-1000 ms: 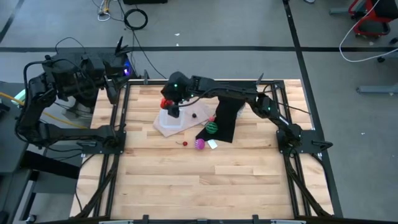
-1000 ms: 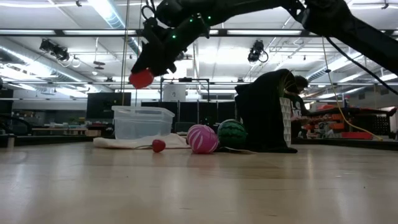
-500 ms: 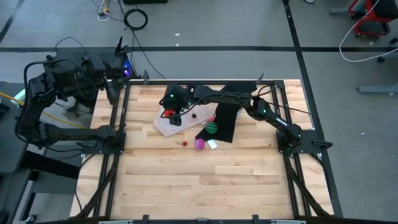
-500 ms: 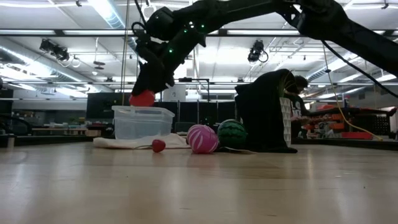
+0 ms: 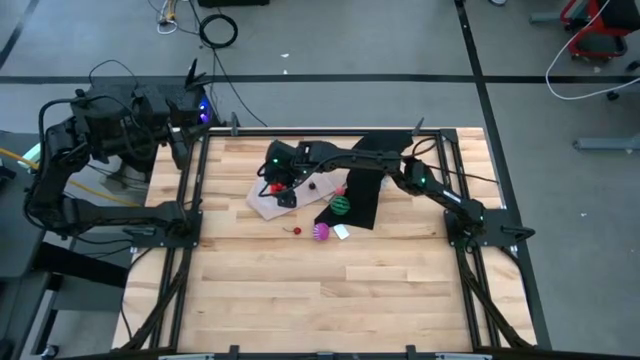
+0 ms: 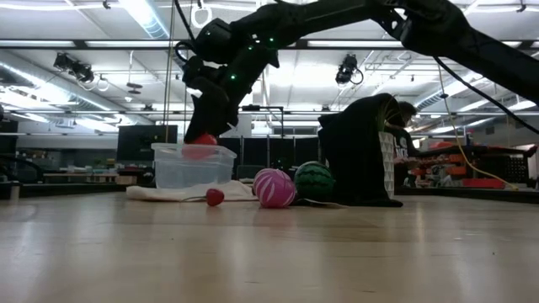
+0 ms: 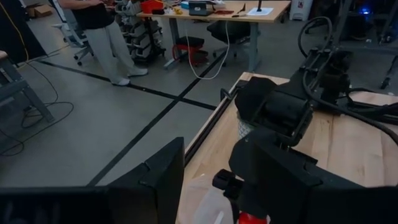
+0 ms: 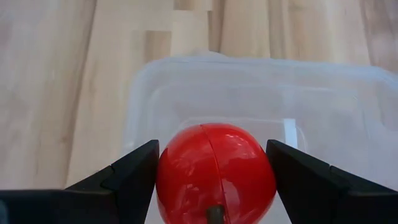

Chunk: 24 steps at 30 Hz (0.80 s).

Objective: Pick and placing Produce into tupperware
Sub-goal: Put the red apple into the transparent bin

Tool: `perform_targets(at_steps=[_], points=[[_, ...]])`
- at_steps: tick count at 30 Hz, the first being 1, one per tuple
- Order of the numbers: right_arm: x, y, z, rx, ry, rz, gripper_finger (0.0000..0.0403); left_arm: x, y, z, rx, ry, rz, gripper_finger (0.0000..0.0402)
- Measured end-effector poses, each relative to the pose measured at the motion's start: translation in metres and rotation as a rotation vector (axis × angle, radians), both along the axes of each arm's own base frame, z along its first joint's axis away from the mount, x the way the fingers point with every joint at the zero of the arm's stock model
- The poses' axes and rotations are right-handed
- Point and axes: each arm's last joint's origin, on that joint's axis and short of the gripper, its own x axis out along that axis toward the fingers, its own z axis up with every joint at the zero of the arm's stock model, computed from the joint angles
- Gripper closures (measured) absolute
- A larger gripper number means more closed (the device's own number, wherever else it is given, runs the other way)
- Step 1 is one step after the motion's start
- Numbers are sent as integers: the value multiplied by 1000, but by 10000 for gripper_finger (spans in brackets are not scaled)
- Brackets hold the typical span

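My right gripper [image 5: 276,186] is shut on the red ball [image 8: 214,171] and holds it over the clear tupperware [image 5: 290,200], at the height of its rim [image 6: 181,150]. The green striped fruit [image 5: 342,205], the magenta fruit [image 5: 321,232] and a tiny dark red piece [image 5: 297,230] lie on the table to the right of the tupperware; they also show in the low view: green [image 6: 316,181], magenta [image 6: 274,188], dark red [image 6: 215,197]. My left gripper [image 7: 206,193] is open and empty beyond the table's far left corner [image 5: 185,135]. My right gripper pinches the red ball by two opposite sides [image 8: 169,177] between its two fingers [image 8: 134,177]. The fingers come from above and point down. The ball hangs over the inside of the tupperware [image 8: 261,65], partly below its rim and clear of its bottom.
A black cloth [image 5: 368,185] stands heaped right of the tupperware, next to the green fruit. A small white scrap [image 5: 342,232] lies by the magenta fruit. The tupperware stands on a flat pale cloth [image 5: 258,205]. A person [image 7: 102,31] stands on the floor beyond the table.
My right gripper has gone down with the red ball, from well above the tupperware to its rim, so that the ball now dips into it. It has stayed shut on the ball. The other fruit has not moved.
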Motion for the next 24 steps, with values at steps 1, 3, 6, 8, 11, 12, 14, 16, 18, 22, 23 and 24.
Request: perform_targets(at_steps=[1, 3, 6, 8, 11, 12, 14, 16, 18, 22, 23, 24], points=[[0, 2, 0, 0, -2, 6, 110, 0, 0, 0, 0, 0, 0, 210], [1, 5, 0, -8, -5, 19, 110, 0, 0, 0, 0, 1, 0, 211], [2, 8, 0, -13, -5, 31, 110, 0, 0, 0, 0, 1, 0, 213], [2, 8, 0, -10, -1, 28, 110, 0, 0, 0, 0, 1, 0, 213], [0, 8, -1, -4, 16, 24, 109, 0, 0, 0, -1, 1, 0, 212], [0, 8, -1, -4, 17, 24, 109, 0, 0, 0, -1, 1, 0, 212], [0, 8, -1, -4, 19, 25, 109, 0, 0, 0, -1, 1, 0, 213], [0, 9, -1, -3, 24, 26, 108, 0, 0, 0, -1, 1, 0, 214], [0, 10, -1, -5, 26, 33, 105, 0, 0, 0, -1, 1, 0, 216], [0, 14, -2, -12, 30, 49, 92, 0, 0, 0, -1, 2, 0, 214], [0, 15, -2, -12, 30, 51, 87, 0, 0, 0, -1, 2, 0, 213], [0, 15, -2, -12, 30, 52, 83, 0, 0, 0, -1, 2, 0, 213]])
